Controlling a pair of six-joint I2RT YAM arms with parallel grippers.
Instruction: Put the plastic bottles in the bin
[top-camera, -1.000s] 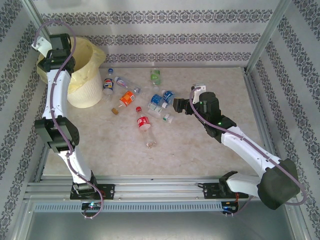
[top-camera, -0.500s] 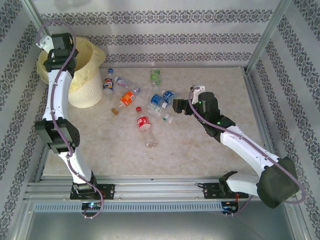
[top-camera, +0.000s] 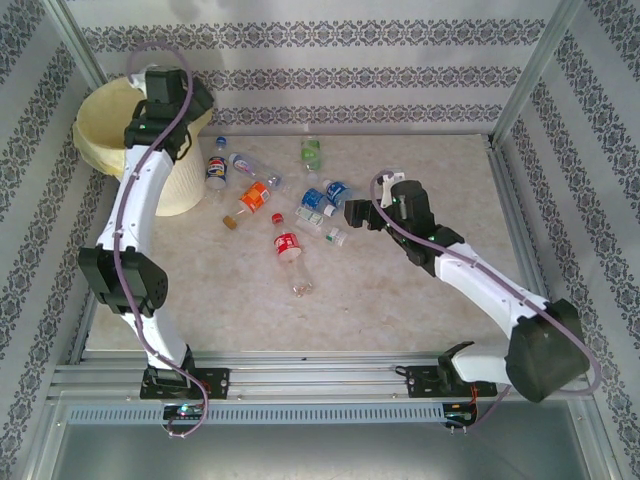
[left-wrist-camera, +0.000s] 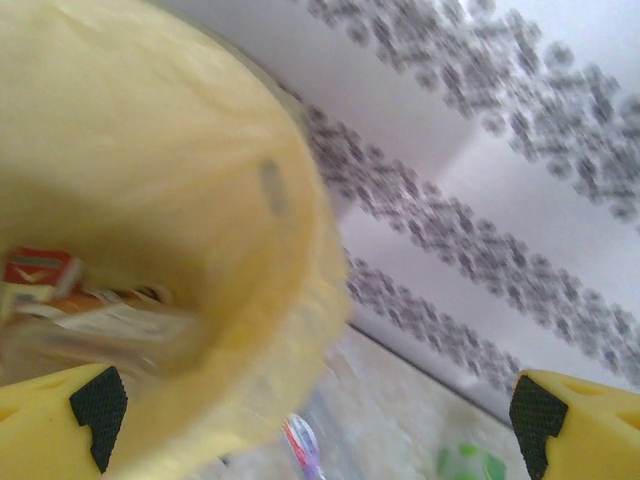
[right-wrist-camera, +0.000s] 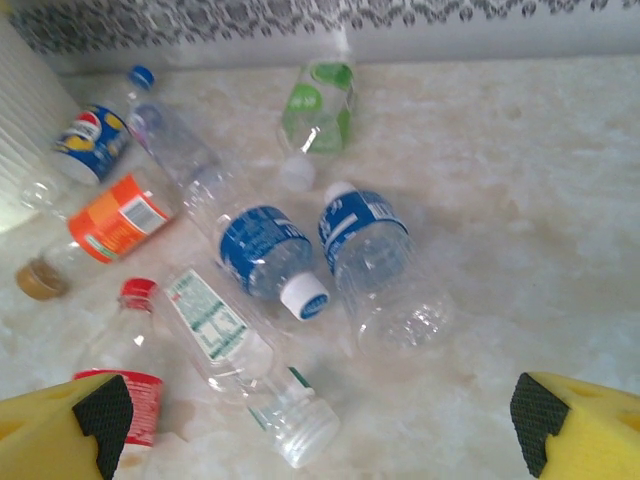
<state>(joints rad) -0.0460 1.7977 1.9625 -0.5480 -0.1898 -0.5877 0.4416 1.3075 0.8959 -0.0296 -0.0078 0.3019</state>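
Plastic bottles (top-camera: 255, 197) lie loose on the table (top-camera: 420, 300). The scatter sits just ahead of my right gripper (top-camera: 357, 213) and well apart from the left gripper (top-camera: 165, 88), which hangs over the bin (top-camera: 100, 110). So I judge the right arm the nearer one for the next pick.

On the right wrist camera, the right gripper (right-wrist-camera: 320, 425) stands wide open with nothing between its fingers. Straight ahead of the jaws, close to their centre line, lies a blue-label bottle (right-wrist-camera: 372, 255). Its cap points away from the jaws and leans toward the left-hand finger. Its long axis runs mostly across the closing line, which should suit a pinch across the body. A second blue-label bottle (right-wrist-camera: 262, 250) lies just beside it on the left-finger side, and a clear bottle (right-wrist-camera: 225, 340) lies closer in.

The left gripper (left-wrist-camera: 315, 415) is open and empty too. The bin's yellow bag (left-wrist-camera: 150, 150) is ahead of its left-hand finger, with bottles already inside.
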